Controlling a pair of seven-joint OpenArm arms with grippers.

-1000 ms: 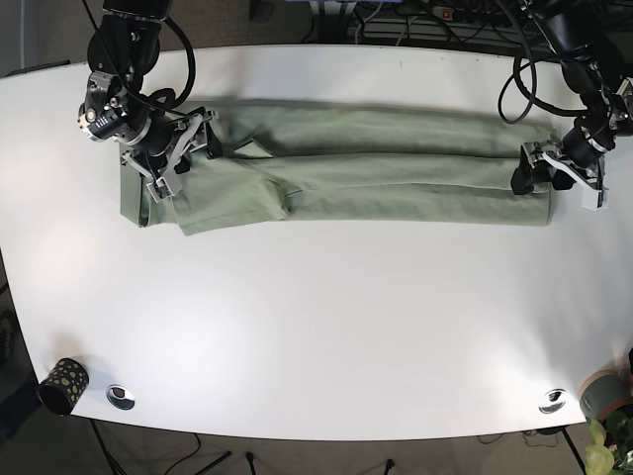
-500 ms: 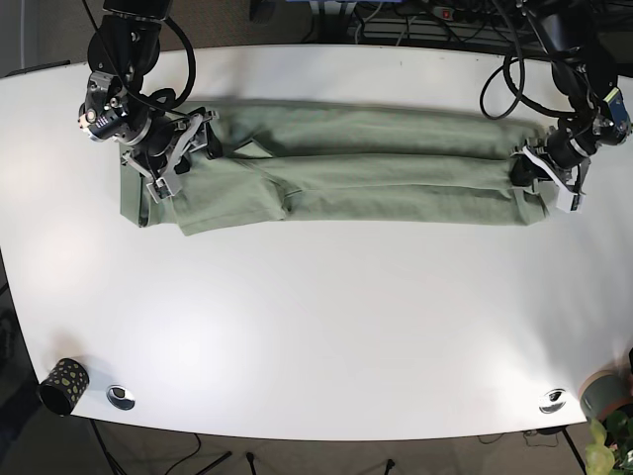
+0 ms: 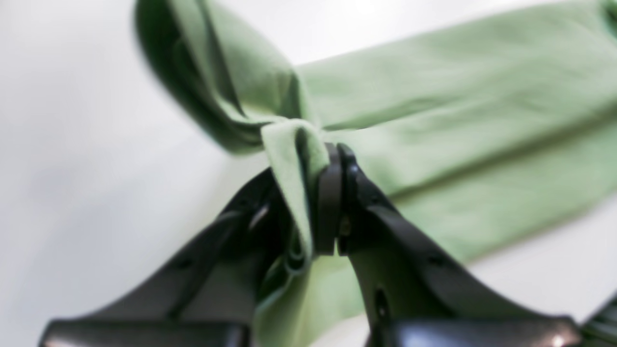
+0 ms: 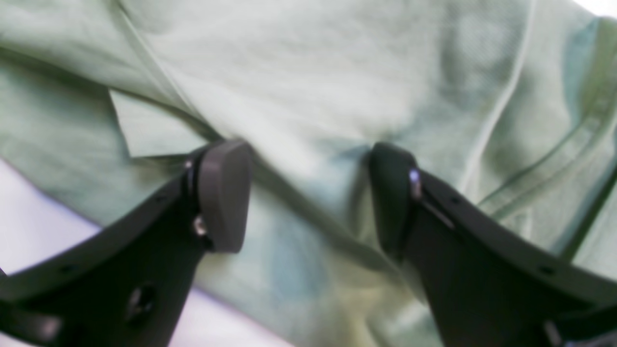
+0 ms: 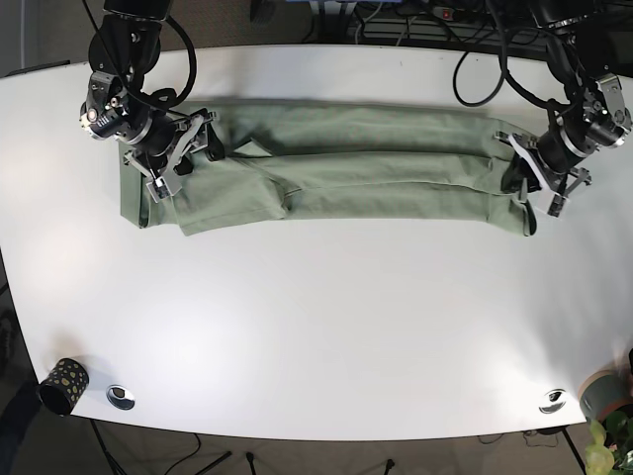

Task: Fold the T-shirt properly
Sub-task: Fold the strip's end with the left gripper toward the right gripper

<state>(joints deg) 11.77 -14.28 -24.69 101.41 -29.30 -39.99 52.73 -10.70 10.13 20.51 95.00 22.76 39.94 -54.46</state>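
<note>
The green T-shirt [image 5: 366, 168] lies folded into a long band across the far part of the white table [image 5: 316, 317]. My left gripper [image 5: 521, 180] is at the band's right end. In the left wrist view this gripper [image 3: 328, 202] is shut on a bunched fold of the T-shirt [image 3: 434, 120], whose end curls up off the table. My right gripper [image 5: 181, 158] is over the band's left end. In the right wrist view it [image 4: 308, 193] is open, its fingertips [image 4: 224, 193] spread just above the T-shirt [image 4: 299, 96] near a small folded corner of the cloth.
A black dotted cup [image 5: 61, 384] and a metal disc [image 5: 121, 396] sit at the near left corner. Another disc [image 5: 552, 400] and a potted plant [image 5: 605, 401] are at the near right. Cables [image 5: 415, 20] run behind the table's far edge.
My left gripper has closed on the shirt's right end and moved left with it, so the band is shorter and its end is bunched. The right arm has stayed put.
</note>
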